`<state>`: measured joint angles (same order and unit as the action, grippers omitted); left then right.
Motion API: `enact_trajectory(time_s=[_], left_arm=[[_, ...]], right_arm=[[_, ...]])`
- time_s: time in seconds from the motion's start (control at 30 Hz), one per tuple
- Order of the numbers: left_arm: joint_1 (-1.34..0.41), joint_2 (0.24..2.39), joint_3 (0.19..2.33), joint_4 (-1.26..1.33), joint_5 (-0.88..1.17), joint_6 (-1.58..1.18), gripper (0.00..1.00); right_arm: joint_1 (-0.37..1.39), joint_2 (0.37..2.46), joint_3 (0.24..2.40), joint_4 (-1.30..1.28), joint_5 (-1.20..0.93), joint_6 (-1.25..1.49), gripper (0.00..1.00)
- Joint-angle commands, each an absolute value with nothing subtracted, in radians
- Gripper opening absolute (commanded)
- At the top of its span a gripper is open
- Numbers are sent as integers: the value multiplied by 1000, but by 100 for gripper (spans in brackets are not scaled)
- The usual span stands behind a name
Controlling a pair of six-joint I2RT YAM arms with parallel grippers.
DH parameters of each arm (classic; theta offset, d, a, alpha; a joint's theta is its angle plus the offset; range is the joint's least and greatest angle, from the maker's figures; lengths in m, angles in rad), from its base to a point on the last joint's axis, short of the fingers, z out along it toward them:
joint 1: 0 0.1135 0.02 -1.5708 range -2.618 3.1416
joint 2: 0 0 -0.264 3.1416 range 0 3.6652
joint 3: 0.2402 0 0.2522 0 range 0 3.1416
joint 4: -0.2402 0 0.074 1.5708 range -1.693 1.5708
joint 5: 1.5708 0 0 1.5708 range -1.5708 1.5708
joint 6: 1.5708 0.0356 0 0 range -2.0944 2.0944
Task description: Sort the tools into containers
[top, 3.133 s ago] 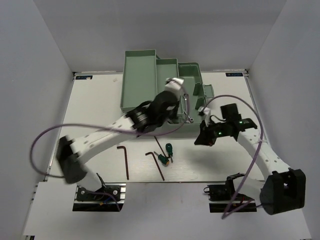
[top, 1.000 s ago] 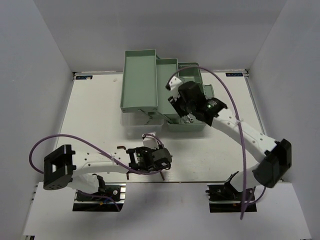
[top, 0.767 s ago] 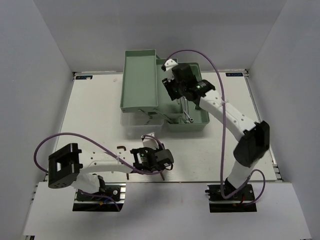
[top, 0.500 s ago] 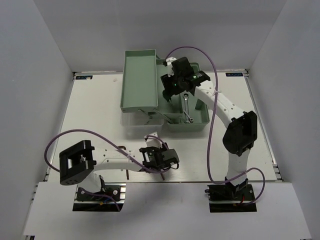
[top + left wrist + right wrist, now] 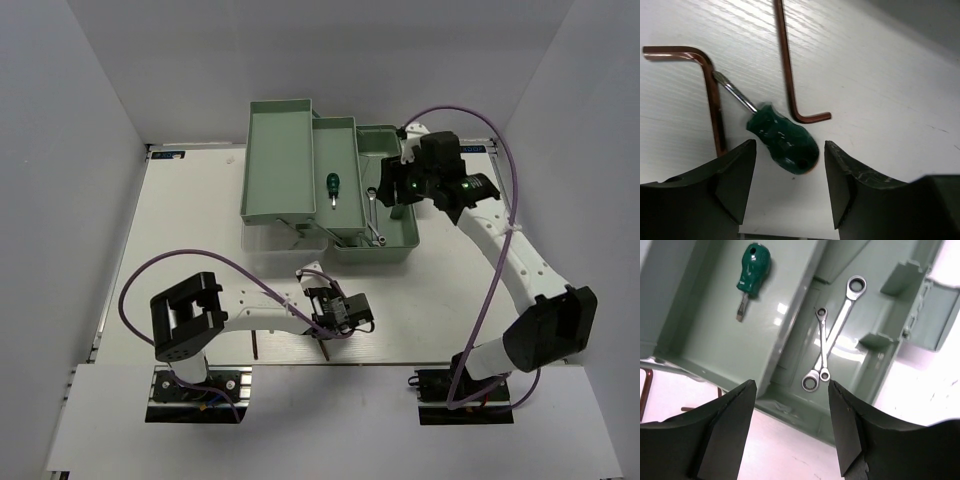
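right gripper (image 5: 402, 182) has swung off the middle pale-green plastic tray (image 5: 340, 150), where a stubby green-handled screwdriver (image 5: 332, 187) lies clear of the walls. left wrist: left gripper (image 5: 790, 147) wide, empty, flanking a second green screwdriver (image 5: 782, 142) crowded by dark l-shaped hex keys (image 5: 712, 100). right wrist: jaws wide, empty, above silver ratchet wrenches (image 5: 835, 332).

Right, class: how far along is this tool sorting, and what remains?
Done: one green screwdriver lies in the middle tray, two wrenches in the right tray. In hand: nothing; the open left gripper brackets the second screwdriver on the table. Left: it plus three hex keys.
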<state>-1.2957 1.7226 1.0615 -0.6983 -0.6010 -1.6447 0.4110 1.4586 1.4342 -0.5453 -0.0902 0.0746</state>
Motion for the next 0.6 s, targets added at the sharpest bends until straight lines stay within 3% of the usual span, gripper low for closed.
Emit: enact_trajectory(time_s=[0.0,0.23,0.57], left_arm=[[-1289,1704,1032,-735,-624,-1715,67],[-1279,1738,1022,-716,-615,-1724,66],[-1270,1782,1043,-706,-606,-1724,34]], right_arm=[[359,1418,1329,-499,-170,112,66],[315,1336,1192,-485,-256,120,66],[276,1218,1086,-495,-318,89,66]])
